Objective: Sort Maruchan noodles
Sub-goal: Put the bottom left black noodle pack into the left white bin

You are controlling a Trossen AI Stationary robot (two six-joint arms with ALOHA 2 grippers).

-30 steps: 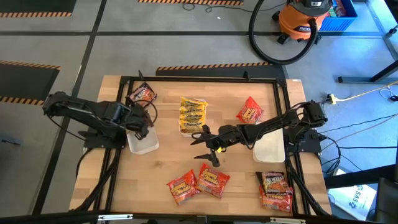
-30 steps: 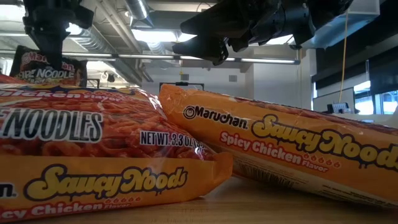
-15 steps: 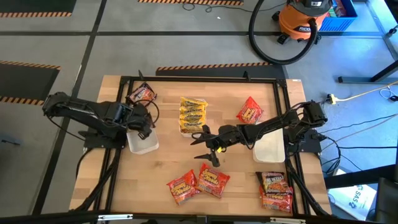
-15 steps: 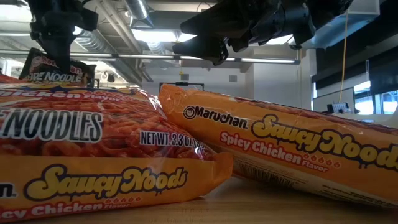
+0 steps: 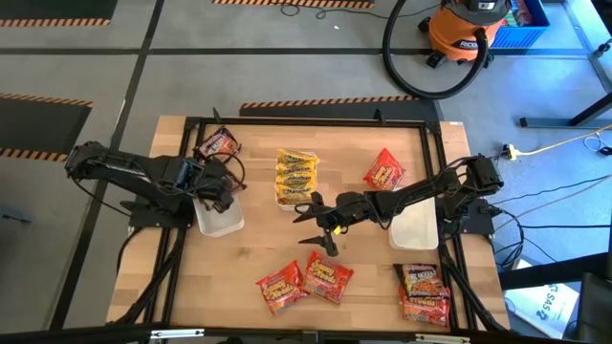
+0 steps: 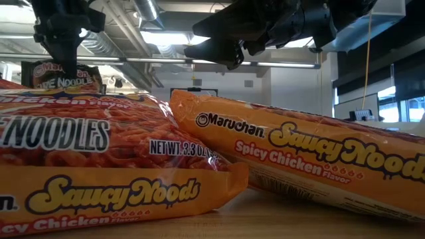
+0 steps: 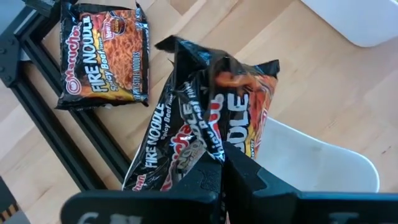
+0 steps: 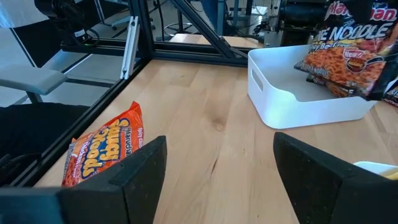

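- High view: sorting was under way; my left gripper, clamped on a dark packet, hung over the left white tray; my right gripper waited mid-table, jaws wide and empty.
- Low view: two orange packets filled the foreground.
- Left wrist view: a second dark packet lay beside the frame rail; next, I judged, a release into the tray.
- Right wrist view: nothing blocked that drop.

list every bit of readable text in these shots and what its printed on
"Maruchan", "Saucy Noods", "Spicy Chicken Flavor": right orange packet, low view.
"NOODLES", "NET WT. 3.3 OZ", "Saucy Noods", "Chicken": left orange packet.
"Maruchan", "FIRE NOODLE": black packet on the table, left wrist view.
"FIRE NOODLE": crumpled black packet held by the left gripper.
Vacuum's label: too small to read.
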